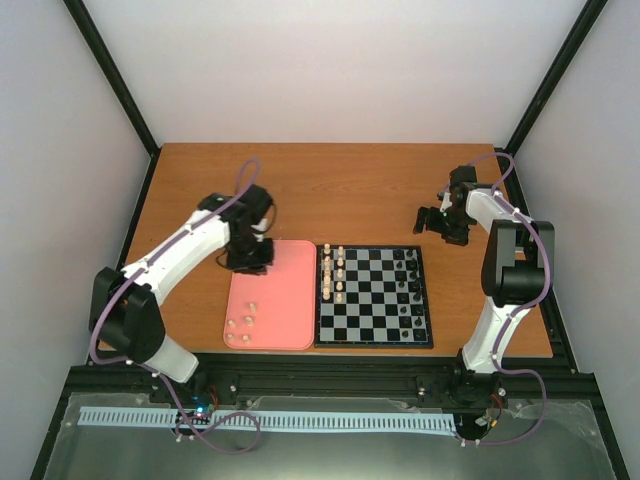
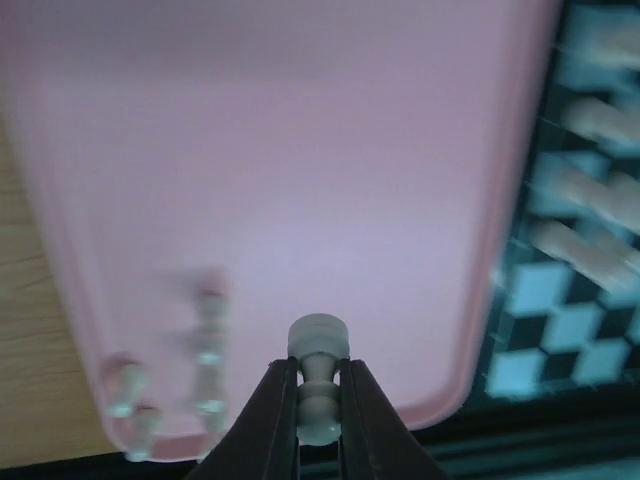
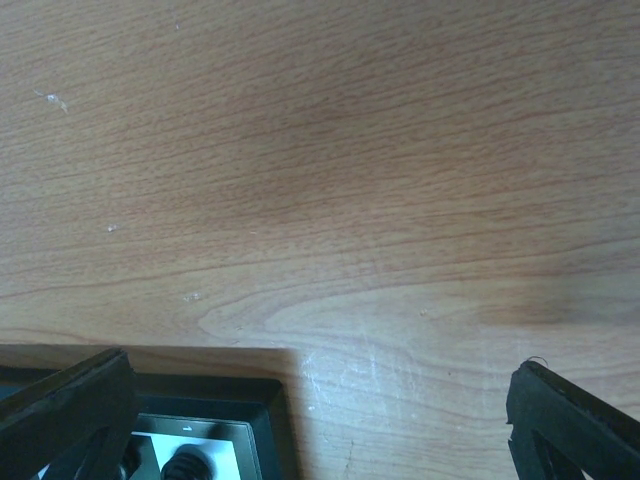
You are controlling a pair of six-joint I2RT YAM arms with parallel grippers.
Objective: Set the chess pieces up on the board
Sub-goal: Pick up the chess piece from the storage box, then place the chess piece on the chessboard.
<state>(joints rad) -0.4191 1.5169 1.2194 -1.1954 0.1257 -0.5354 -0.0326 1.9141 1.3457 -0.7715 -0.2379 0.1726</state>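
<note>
- Left end effector [image 2: 318,405] clamps a white piece [image 2: 318,348] over the tray [image 2: 300,150]; next, likely a carry to the board [image 1: 375,343].
- Right end effector [image 3: 318,405] gapes, idle.

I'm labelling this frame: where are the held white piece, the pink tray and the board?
held white piece [image 2: 318,345]: left wrist view, its rounded head.
pink tray [image 2: 300,150]: left wrist view, bare floor.
board [image 1: 375,312]: top view, bare middle squares.

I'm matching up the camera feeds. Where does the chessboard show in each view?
Top external: chessboard right of centre, right beside the pink tray.
Left wrist: a blurred strip along the right edge, past the tray.
Right wrist: only a black-bordered corner, bottom left.
Shared landmark: the wooden table, visible in all three.
</note>
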